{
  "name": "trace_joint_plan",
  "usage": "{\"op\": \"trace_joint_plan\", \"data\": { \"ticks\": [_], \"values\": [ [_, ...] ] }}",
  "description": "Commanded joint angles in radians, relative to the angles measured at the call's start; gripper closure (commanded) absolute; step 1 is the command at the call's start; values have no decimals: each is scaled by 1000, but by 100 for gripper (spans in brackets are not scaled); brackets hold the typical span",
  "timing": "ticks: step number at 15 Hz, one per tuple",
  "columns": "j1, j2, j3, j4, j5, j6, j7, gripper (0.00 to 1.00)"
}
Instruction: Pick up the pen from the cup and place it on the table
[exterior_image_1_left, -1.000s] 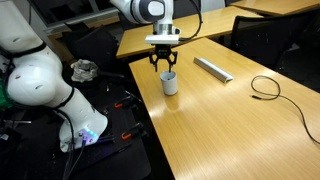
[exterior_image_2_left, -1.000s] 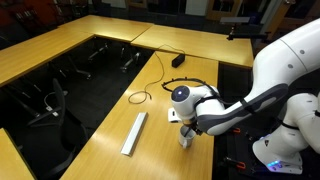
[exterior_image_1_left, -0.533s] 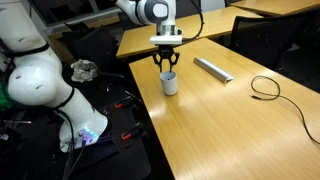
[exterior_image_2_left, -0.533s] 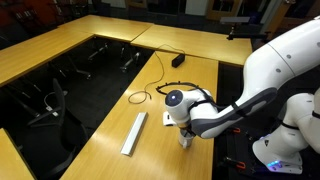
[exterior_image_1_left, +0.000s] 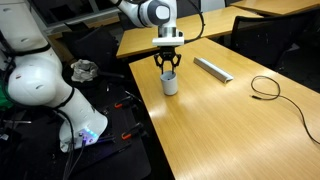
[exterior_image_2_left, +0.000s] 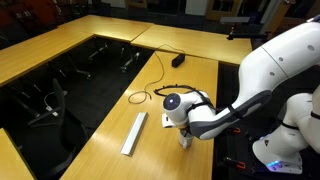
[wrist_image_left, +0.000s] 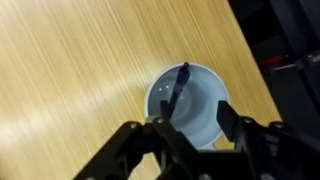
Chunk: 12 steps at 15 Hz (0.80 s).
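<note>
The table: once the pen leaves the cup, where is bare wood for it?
In an exterior view, widest bare table lies nearer the camera than the cup, short of the cable. A smaller patch sits between cup and grey bar. Tightest: cup to table edge.

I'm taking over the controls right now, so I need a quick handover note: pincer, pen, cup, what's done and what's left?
Pincer: open and empty, hovering just above the cup, with both fingertips overlapping its rim in the wrist view.
Pen: inside the cup, leaning on its wall, not gripped.
Cup: upright on the table.
Done: pincer lined up over the cup.
Left: lower, close on the pen, lift it out, lay it on the table.
</note>
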Motion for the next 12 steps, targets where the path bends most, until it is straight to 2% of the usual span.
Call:
{"op": "trace_joint_plan", "data": {
  "ticks": [1,2,5,8,10,12],
  "values": [
    [-7,17,7,13,-27,-3,12,54],
    [-8,19,8,13,-27,-4,10,60],
    [-6,24,7,8,-35,0,20,70],
    [-5,33,5,5,-65,8,21,54],
    [-3,40,3,8,-98,3,29,47],
    [-3,49,4,11,-121,-6,25,52]
  ]
}}
